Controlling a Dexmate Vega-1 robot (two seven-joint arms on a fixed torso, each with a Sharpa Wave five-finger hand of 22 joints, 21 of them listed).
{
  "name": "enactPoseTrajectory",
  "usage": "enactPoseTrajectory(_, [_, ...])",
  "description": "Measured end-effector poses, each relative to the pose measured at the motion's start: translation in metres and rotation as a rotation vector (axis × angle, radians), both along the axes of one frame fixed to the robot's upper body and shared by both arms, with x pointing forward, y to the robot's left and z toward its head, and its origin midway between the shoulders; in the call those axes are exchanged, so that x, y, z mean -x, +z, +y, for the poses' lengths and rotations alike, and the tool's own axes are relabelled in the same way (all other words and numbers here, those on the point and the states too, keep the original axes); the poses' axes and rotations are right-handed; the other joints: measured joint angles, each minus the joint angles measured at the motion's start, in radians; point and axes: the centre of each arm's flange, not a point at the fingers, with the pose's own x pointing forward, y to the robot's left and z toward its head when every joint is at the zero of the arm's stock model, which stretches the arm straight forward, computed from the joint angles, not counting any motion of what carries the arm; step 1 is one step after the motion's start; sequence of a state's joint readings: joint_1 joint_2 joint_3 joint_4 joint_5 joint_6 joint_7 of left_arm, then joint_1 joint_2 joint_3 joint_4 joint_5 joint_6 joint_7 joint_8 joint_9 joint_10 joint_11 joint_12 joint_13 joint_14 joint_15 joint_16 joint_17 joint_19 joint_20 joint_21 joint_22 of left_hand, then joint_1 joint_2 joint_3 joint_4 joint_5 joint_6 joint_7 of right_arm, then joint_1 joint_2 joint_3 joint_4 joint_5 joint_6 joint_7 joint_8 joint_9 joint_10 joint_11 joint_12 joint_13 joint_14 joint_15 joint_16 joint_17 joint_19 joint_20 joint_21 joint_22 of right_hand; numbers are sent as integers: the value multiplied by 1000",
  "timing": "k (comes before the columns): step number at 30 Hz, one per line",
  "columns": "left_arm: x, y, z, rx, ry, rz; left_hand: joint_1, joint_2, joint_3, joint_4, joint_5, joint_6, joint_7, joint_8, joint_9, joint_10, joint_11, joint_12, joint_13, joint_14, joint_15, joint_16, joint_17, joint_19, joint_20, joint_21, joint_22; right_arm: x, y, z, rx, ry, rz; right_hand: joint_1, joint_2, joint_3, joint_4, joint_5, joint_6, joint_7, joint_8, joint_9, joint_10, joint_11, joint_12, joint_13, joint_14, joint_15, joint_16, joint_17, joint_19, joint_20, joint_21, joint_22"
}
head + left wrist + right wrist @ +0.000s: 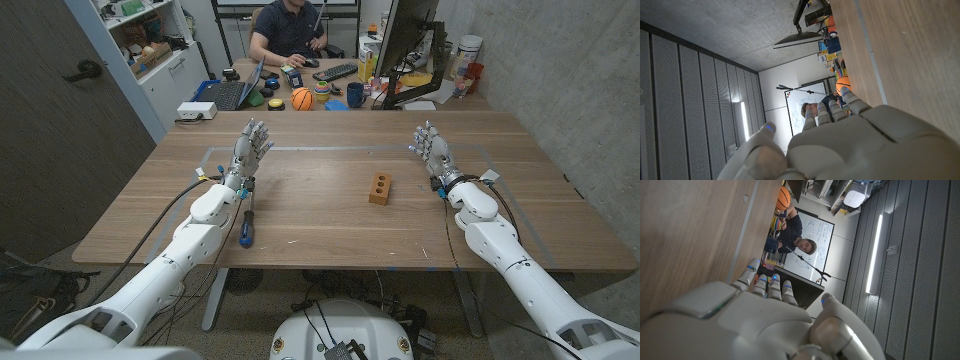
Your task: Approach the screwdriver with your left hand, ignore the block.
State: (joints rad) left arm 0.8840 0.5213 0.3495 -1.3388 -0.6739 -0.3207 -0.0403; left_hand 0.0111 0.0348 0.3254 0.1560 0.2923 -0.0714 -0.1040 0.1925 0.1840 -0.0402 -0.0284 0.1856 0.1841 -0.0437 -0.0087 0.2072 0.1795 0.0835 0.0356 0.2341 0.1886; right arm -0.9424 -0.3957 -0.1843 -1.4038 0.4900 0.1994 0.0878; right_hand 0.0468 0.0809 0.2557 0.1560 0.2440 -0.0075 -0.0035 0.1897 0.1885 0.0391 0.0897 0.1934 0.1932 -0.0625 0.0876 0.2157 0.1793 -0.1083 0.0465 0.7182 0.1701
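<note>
1. White and grey, the left robot hand [251, 143] stands on its edge over the worktop [320, 215], fingers apart and pointing forward, holding nothing.
2. The screwdriver [246, 216] lies behind it, towards the robot, just beside the left forearm, long axis running near to far, blue handle nearest the robot.
3. The right robot hand [429, 148], likewise spread and empty, is well apart.
4. The wooden block [379, 187] sits between the arms, nearer the right.

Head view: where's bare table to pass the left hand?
Bare wood runs between the left hand and the block, and from the block across to the right hand. The near edge right of the screwdriver is free too. Crowded: the screwdriver lies tight beside the left forearm.
</note>
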Motion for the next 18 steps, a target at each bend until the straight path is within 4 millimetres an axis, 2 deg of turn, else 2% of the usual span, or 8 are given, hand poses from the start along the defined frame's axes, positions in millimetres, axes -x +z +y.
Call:
enactPoseTrajectory(10, [9, 1, 6, 10, 19, -30, 0, 0, -16, -7, 4, -7, -7, 0, 0, -10, -2, 0, 0, -7, 0, 0, 0, 0, 0, -9, 0, -1, 0, -1, -2, 1, -4, 0, 0, 0, 0, 0, 0, 0, 0, 0, 0, 0, 0, 0, 0, 0, 0, 0, 0, 0, -5, 4])
enactPoseTrajectory(14, [15, 2, 9, 4, 29, -45, 8, -15, -30, -13, 4, -11, -11, 0, 0, -19, 4, 0, 0, -17, 7, 0, 0, -9, 9, -13, 0, -1, 0, -1, 2, 3, -3, 0, 0, 0, 0, 0, 0, 0, 0, 0, 0, 0, 0, 0, 0, 0, 0, 0, 0, 0, -5, 5])
enactPoseTrajectory(18, [24, 4, 15, -5, 57, -73, 8, -30, -37, -20, 4, -18, -18, -4, 0, -25, 0, -6, 0, -24, 8, -5, 0, -15, 15, -17, 0, -3, -1, -2, -2, 3, -2, 0, 0, 0, 0, 0, 0, 0, 0, 0, 0, 0, 0, 0, 0, 0, 0, 0, 0, 0, -5, 5])
